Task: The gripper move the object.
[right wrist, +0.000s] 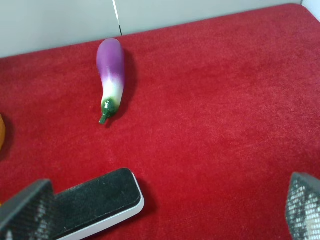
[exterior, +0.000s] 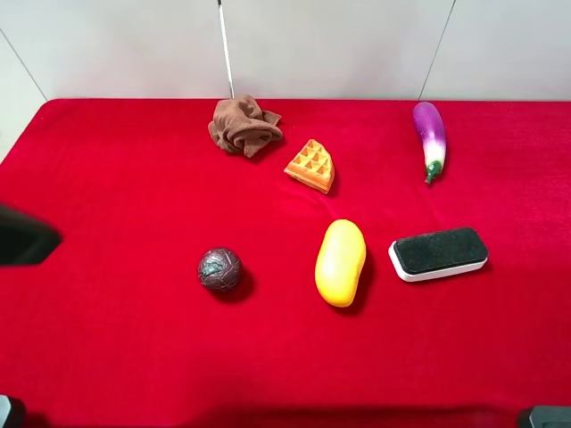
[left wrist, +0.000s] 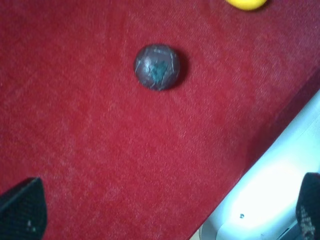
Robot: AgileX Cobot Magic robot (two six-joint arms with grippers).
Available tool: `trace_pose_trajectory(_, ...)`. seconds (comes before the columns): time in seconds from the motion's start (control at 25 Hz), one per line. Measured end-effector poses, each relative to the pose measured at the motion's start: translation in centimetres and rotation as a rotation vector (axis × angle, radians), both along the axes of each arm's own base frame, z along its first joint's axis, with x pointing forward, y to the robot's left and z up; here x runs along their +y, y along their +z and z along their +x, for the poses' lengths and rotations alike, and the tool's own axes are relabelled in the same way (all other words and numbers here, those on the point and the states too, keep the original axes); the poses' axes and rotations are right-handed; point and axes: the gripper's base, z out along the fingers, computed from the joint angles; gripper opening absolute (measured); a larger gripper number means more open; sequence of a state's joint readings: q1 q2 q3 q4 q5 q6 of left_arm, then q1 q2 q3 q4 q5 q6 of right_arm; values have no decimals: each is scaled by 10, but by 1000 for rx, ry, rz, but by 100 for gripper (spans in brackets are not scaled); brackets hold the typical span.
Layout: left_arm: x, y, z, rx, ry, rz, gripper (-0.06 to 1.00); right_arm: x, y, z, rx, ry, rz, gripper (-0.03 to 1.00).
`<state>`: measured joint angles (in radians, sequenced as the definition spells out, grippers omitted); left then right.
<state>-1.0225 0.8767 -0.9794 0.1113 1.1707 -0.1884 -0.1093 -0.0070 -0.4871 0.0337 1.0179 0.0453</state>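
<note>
The glossy yellow oval object (exterior: 340,262) lies on the red cloth right of the middle, with nothing touching it. Only its edge shows in the left wrist view (left wrist: 245,3). My left gripper (left wrist: 166,212) is open and empty, above the cloth near the table's edge and well short of the dark ball (left wrist: 157,67). A black part of the left arm (exterior: 22,236) shows at the left edge of the high view. My right gripper (right wrist: 165,210) is open and empty, its mesh fingertips (right wrist: 25,212) high and well short of the eraser (right wrist: 95,202).
A dark brown ball (exterior: 220,269) lies left of the object and a black-and-white eraser (exterior: 438,253) right of it. An orange waffle wedge (exterior: 311,165), a crumpled brown cloth (exterior: 244,126) and a purple eggplant (exterior: 430,134) lie farther back.
</note>
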Motion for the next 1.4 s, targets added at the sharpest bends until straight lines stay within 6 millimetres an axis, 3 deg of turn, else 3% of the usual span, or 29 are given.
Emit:
trace_pose_trajectory(0.24,29,-19,-15,-2,35,-17,99,0,0,0,0,0,0,69)
trace_pose_trajectory(0.48,68,-49,-22,-5,234,-36,99,0,0,0,0,0,0,69)
trace_pose_trajectory(0.68,90,-68,-32,-125,331,-82,99,0,0,0,0,0,0,69)
trace_pose_trajectory(1.0,104,-86,-54,-228,501,-139,99,0,0,0,0,0,0,69)
trace_pose_trajectory(1.4,111,-85,-75,-392,695,-160,99,0,0,0,0,0,0,69)
